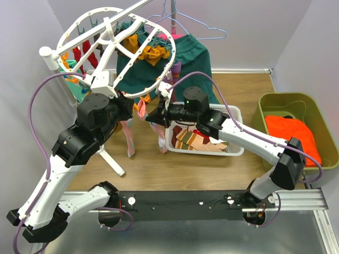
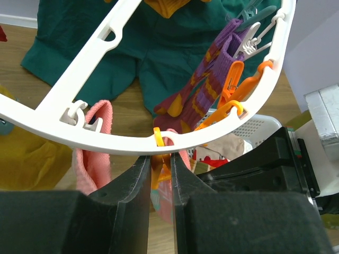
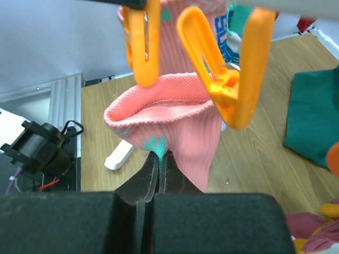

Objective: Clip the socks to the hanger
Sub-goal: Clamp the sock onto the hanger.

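"Fingers (image 3: pixel 145 182) on the right gripper (image 3: pixel 159 160) look pressed tight together, don't they?"

"They are. They're pinched on the pink sock (image 3: pixel 175 116), right at a small teal patch in the knit. It's soft, ribbed stuff, and the cuff gapes in an oval above the black tips."

"And the left gripper (image 2: pixel 161 161)?"

"Its two blunt black fingers (image 2: pixel 135 185) are nearly closed, squeezing an orange clip (image 2: pixel 159 172). The clip hangs by a loop from the rim of the hanger (image 2: pixel 95 58)."

"Where does the hanger sit?"

"Over both grippers, tilted. It's smooth white plastic, a curved rim with spokes. Two glossy orange pegs (image 3: pixel 229 79) dangle just above the sock's open mouth."

"Is anything hung on it?"

"A second pink sock (image 2: pixel 92 159) hangs beside the squeezed clip. A purple sock (image 2: pixel 212 74) with mustard stripes is pegged further along the rim, and mustard socks (image 1: pixel 151 52) are bunched near the middle."

"What's behind it?"

"A dark green garment (image 2: pixel 159 47), flat and matte. To the right is a white mesh basket (image 1: pixel 233 114) holding a heap of patterned socks (image 1: pixel 193 138). Beyond that is an olive tub (image 1: pixel 307 106) with a bright orange cloth (image 1: pixel 294 132) inside."
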